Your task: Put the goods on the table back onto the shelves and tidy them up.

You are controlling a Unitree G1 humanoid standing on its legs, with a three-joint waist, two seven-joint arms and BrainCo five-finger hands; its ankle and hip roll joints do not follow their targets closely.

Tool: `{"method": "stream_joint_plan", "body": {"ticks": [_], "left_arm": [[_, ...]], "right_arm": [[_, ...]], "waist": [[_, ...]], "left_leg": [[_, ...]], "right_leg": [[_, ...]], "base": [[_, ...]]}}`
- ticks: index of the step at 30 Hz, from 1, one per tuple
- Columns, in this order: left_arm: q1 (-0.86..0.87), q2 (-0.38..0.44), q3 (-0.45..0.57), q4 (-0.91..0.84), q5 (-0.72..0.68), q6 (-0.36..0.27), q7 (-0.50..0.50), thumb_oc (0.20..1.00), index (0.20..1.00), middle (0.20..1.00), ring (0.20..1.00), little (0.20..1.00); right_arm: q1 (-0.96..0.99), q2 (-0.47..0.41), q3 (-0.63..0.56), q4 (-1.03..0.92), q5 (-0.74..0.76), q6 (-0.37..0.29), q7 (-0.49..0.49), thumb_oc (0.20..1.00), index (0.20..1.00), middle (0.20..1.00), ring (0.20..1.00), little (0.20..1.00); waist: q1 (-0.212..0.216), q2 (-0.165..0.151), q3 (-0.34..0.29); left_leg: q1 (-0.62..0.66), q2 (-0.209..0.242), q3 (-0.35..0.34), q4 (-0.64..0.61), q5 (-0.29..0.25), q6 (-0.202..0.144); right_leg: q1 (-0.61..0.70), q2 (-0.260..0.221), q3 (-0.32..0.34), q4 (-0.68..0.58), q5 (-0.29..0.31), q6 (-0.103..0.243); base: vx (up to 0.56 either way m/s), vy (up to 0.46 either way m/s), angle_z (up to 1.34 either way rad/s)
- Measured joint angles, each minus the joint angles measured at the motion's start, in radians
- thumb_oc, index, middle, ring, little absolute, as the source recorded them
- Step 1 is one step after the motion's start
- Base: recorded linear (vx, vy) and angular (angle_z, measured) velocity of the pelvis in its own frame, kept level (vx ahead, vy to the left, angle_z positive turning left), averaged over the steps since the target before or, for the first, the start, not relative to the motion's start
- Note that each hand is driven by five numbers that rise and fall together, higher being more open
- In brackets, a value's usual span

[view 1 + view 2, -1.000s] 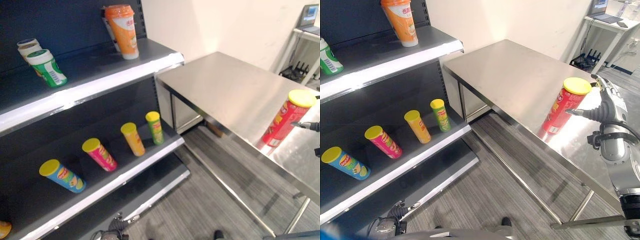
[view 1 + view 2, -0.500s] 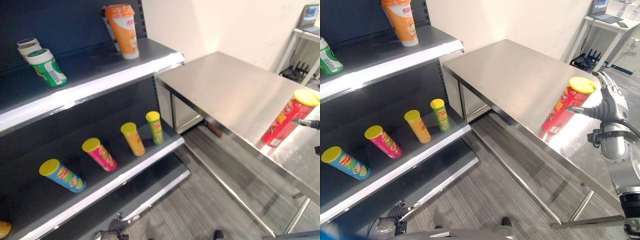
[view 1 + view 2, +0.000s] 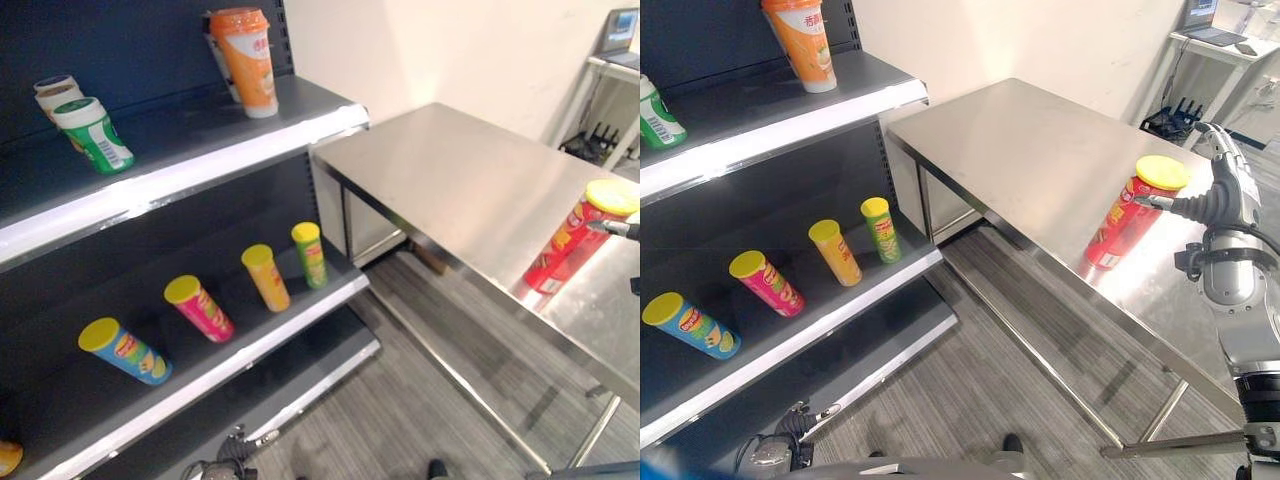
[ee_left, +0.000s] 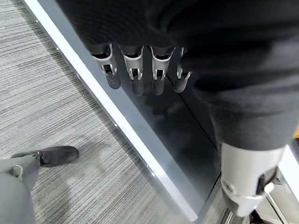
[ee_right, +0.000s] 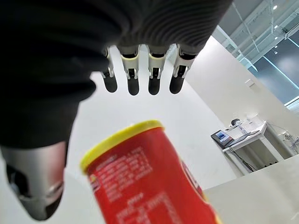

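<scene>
Since a second ago the red can (image 3: pixel 1132 212) tilts further, its yellow lid pushed toward the right hand (image 3: pixel 1223 196), whose thumb tip now touches the can just under the lid; its foot keeps its spot on the bench (image 3: pixel 470 190).

Beside the bench, the dark shelves (image 3: pixel 200 140) carry an orange cup (image 3: pixel 245 60) and a green bottle (image 3: pixel 95 134) on the upper board, and four small cans on the lower board, among them a pink can (image 3: pixel 198 307); none has shifted.

Right fingers (image 5: pixel 140 74) are straight and spread over the lid, not closed on anything. The left hand (image 4: pixel 135 70) hangs by the shelf edge, fingers relaxed.

The can looks light, stiff and smooth, so it tips easily; I judge a wrap round mid-body holds best.
</scene>
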Motion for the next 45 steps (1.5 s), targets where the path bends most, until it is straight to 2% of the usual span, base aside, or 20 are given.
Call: {"method": "stream_joint_plan", "body": {"ticks": [5, 9, 15, 39, 40, 41, 45], "left_arm": [[0.000, 0.000, -0.008, -0.001, -0.001, 0.000, -0.001, 1.000, 1.000, 1.000, 1.000, 1.000], [-0.001, 0.000, -0.011, -0.001, -0.002, 0.000, -0.001, 1.000, 1.000, 1.000, 1.000, 1.000], [0.000, 0.000, -0.011, -0.001, -0.002, 0.000, -0.002, 1.000, 1.000, 1.000, 1.000, 1.000], [0.000, 0.000, -0.011, -0.001, -0.002, 0.000, -0.002, 1.000, 1.000, 1.000, 1.000, 1.000], [0.000, 0.000, -0.011, -0.001, -0.002, 0.000, -0.002, 1.000, 1.000, 1.000, 1.000, 1.000], [0.000, 0.000, -0.011, -0.001, -0.002, 0.000, -0.002, 1.000, 1.000, 1.000, 1.000, 1.000], [-0.001, 0.000, -0.011, -0.001, -0.002, 0.000, -0.003, 1.000, 1.000, 1.000, 1.000, 1.000]], "right_arm": [[-0.083, -0.001, 0.072, 0.133, 0.038, 0.008, 0.031, 1.000, 1.000, 1.000, 1.000, 1.000], [-0.090, -0.001, 0.121, 0.158, 0.079, 0.009, 0.059, 1.000, 1.000, 1.000, 1.000, 1.000], [-0.129, -0.001, 0.142, 0.210, 0.144, 0.010, 0.079, 1.000, 1.000, 1.000, 1.000, 1.000], [-0.164, -0.001, 0.157, 0.223, 0.145, 0.010, 0.078, 1.000, 1.000, 1.000, 1.000, 1.000], [-0.166, -0.001, 0.160, 0.224, 0.146, 0.010, 0.079, 0.922, 0.922, 0.922, 0.922, 0.922], [-0.168, -0.001, 0.163, 0.225, 0.146, 0.010, 0.079, 0.200, 0.200, 0.200, 0.200, 0.200], [-0.191, -0.001, 0.191, 0.228, 0.172, 0.009, 0.083, 0.200, 0.200, 0.200, 0.200, 0.200]], "waist": [[0.002, -0.003, 0.001], [0.004, -0.003, 0.001], [0.006, -0.005, 0.002], [0.007, -0.008, 0.004], [0.008, -0.008, 0.005], [0.009, -0.009, 0.005], [0.009, -0.011, 0.005]], "left_leg": [[0.000, 0.000, 0.000, 0.000, 0.000, 0.000], [-0.001, 0.000, -0.001, 0.001, 0.000, 0.000], [0.000, 0.000, -0.002, 0.000, 0.000, -0.001], [0.000, 0.000, -0.002, 0.000, 0.000, -0.001], [0.000, 0.000, -0.002, 0.000, 0.001, -0.001], [0.000, 0.000, -0.002, 0.000, 0.001, -0.001], [0.000, 0.000, -0.003, 0.001, 0.003, -0.005]], "right_leg": [[0.000, 0.000, 0.000, 0.000, 0.000, 0.000], [0.000, 0.000, -0.002, 0.000, 0.000, 0.000], [0.001, 0.000, -0.003, 0.000, 0.000, 0.001], [0.001, 0.001, -0.003, 0.000, 0.000, 0.000], [0.001, 0.001, -0.003, 0.000, 0.000, 0.000], [0.001, 0.001, -0.003, 0.000, 0.000, 0.000], [0.002, 0.001, -0.003, 0.000, 0.000, 0.000]], "base": [[0.00, 0.000, 0.00], [0.00, 0.000, 0.00], [0.00, 0.000, 0.00], [0.00, 0.000, 0.00], [0.00, 0.000, 0.00], [0.00, 0.000, 0.00], [0.00, 0.000, 0.00]]}}
